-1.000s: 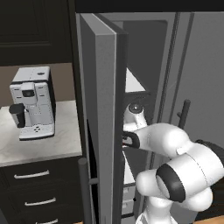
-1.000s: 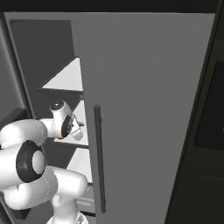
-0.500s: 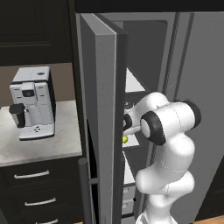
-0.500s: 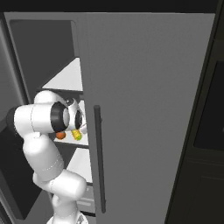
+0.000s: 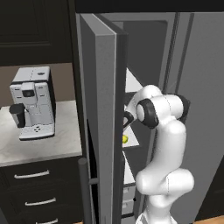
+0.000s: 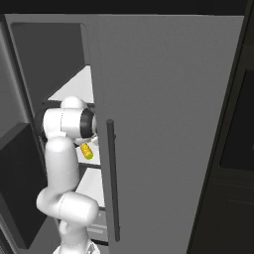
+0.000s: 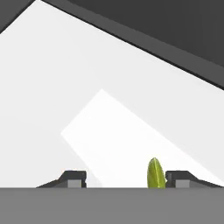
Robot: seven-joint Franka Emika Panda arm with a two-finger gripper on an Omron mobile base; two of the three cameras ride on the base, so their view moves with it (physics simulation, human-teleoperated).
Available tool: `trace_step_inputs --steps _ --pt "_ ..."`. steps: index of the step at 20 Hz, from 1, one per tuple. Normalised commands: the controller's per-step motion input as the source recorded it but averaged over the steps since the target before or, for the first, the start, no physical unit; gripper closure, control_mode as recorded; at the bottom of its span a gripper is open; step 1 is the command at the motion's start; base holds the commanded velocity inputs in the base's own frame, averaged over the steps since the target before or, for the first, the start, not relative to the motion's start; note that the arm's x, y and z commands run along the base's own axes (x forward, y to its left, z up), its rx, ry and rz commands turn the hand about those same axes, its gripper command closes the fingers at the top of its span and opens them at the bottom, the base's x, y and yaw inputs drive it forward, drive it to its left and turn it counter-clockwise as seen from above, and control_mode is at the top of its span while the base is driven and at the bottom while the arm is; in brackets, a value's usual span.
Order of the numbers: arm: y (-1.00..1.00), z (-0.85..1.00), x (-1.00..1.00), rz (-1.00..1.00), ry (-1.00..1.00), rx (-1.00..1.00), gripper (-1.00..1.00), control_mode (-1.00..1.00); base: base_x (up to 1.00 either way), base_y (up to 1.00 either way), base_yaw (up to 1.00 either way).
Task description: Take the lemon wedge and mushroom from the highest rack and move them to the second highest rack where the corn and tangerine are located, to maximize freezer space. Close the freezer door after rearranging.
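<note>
Inside the freezer, the hand [image 7: 124, 177] is spreading wide over the second highest rack [image 7: 65, 96], the lemon wedge [image 7: 155, 173] leaning against one finger, possibly sticking when it withdraws.

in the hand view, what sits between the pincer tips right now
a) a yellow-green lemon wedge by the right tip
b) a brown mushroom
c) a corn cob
a, the small yellow-green lemon wedge stands beside the right tip of the open pincer, over a white rack.
</note>
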Motion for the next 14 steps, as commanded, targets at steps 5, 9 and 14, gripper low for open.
trace_step_inputs --steps 5,9,14 --pt "-0.11 0.19 -0.27 -0.05 -0.06 -0.01 -1.00 -1.00 0.00 0.00 0.00" --pt "-0.72 0.23 -0.83 0.00 -0.05 0.00 -1.00 -1.00 0.00 0.00 0.00" --pt "-0.54 0.87 -0.69 0.00 -0.07 0.06 -1.00 -1.00 0.00 0.00 0.00"
